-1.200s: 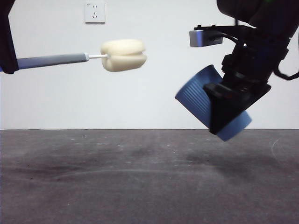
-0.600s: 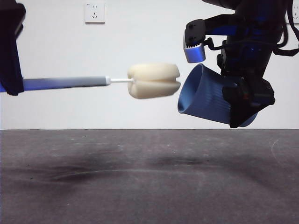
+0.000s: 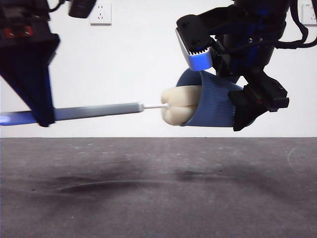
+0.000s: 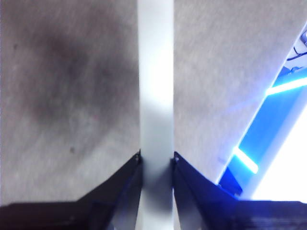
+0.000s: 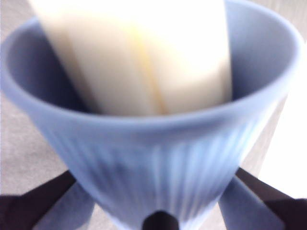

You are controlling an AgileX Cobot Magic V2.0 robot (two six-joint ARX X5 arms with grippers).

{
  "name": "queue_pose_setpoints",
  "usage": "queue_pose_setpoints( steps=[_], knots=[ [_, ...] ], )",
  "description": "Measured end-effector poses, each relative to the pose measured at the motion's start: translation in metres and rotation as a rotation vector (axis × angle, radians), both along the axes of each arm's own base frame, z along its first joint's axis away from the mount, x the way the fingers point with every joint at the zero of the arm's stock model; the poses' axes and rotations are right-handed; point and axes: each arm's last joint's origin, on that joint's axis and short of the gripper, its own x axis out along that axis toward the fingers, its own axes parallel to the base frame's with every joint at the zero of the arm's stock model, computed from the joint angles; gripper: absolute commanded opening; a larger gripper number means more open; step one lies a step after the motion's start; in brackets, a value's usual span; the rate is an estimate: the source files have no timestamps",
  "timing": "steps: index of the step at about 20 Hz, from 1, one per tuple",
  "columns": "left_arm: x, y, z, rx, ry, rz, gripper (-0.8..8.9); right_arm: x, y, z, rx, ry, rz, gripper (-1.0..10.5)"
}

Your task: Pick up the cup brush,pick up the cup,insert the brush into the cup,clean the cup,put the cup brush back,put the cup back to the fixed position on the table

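**Front view: sponge head partly inside the tipped cup, both held in the air**

Front view, left side: the left gripper [image 3: 42, 116] holds the cup brush [image 3: 99, 110] by the middle part of its grey handle, handle nearly level, well above the counter [image 3: 158, 198]. Left wrist view: the fingers [image 4: 125, 182] are narrow, pressed against both sides of the handle.

Front view, right side: the right gripper [image 3: 250, 106] carries the cup [image 3: 213, 104] tipped on its side, mouth facing the brush. The fingers clamp the ribbed wall toward the base. Right wrist view: one finger [image 5: 36, 203] sits on each side of the cup, touching it.

Sponge head: front part sits inside the cup's mouth, rear part outside the rim. Right wrist view confirms cream sponge filling much of the opening.

Cup and brush both clear of the counter. A wall socket [image 3: 100, 13] shows behind.
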Motion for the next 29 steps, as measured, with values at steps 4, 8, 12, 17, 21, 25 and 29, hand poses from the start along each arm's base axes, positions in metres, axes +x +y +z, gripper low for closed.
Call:
queue_pose_setpoints(
  steps=[4, 8, 12, 17, 21, 25, 29],
  knots=[
    [0.008, -0.015, 0.004, -0.023, 0.012, 0.008, -0.09, -0.006, 0.012, -0.007, -0.027, 0.014, 0.056, -0.2],
    [0.017, -0.029, 0.016, -0.036, 0.003, -0.003, -0.09, -0.011, 0.018, -0.011, -0.064, 0.009, 0.069, -0.2],
    [0.017, -0.029, 0.012, -0.006, 0.025, 0.009, -0.09, -0.014, 0.02, -0.011, -0.061, 0.006, 0.056, -0.2],
    [0.013, -0.005, 0.016, 0.106, 0.078, 0.077, -0.09, -0.014, 0.023, -0.009, -0.029, -0.005, 0.052, -0.2],
    [-0.003, 0.017, 0.032, 0.134, 0.093, 0.106, -0.09, -0.012, 0.02, -0.009, -0.027, -0.004, 0.034, -0.2],
    [-0.013, 0.026, 0.04, 0.146, 0.108, 0.123, -0.09, -0.01, 0.019, -0.009, -0.026, -0.005, 0.027, -0.2],
    [-0.009, 0.02, 0.04, 0.069, 0.105, 0.116, -0.09, -0.009, 0.019, -0.009, -0.021, -0.01, 0.025, -0.2]
  ],
)
